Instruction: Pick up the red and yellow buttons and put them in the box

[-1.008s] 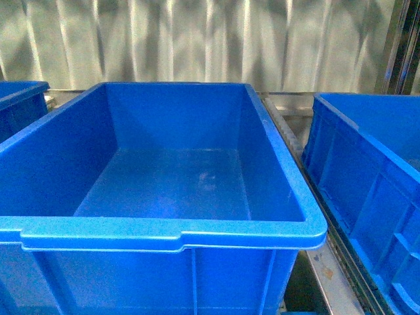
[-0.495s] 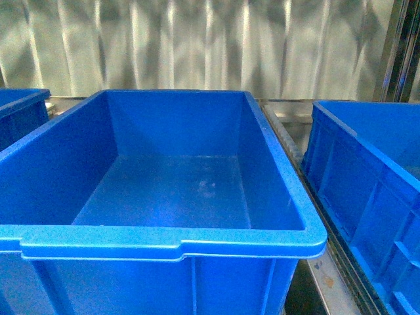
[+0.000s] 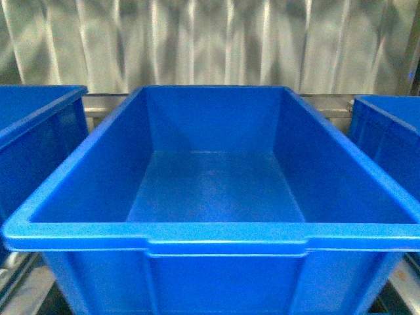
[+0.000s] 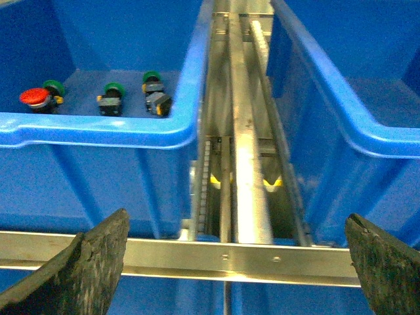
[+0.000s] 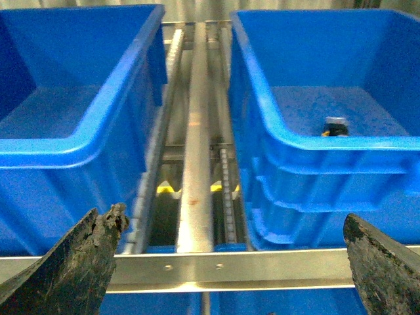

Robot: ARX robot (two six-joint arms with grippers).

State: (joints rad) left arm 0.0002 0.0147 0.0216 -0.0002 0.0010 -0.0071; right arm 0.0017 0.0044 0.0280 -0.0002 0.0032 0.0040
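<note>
Middle bin (image 3: 216, 235) bare inside, on steel rails (image 4: 239, 164); pale draped curtain (image 3: 197, 39) behind. Left gripper (image 4: 236, 220) and right gripper (image 5: 233, 216) spread wide, empty. Red button (image 4: 33, 97) in left bin (image 4: 98, 125); dark object (image 5: 336, 126) in right bin (image 5: 341, 143), unclear.

The bin (image 3: 223, 236) is smooth blue plastic with a soft sheen along its rim. The curtain (image 3: 216, 39) behind it is pale, hanging in soft, uneven folds. The rail (image 4: 246, 164) is bare brushed metal, lightly speckled. The red button (image 4: 34, 97) seems to have a glossy plastic cap, though it shows small. The pads (image 4: 92, 269) of the left gripper (image 4: 236, 216) and right gripper (image 5: 233, 215) look dark, matt, rough and frayed at the edges.
</note>
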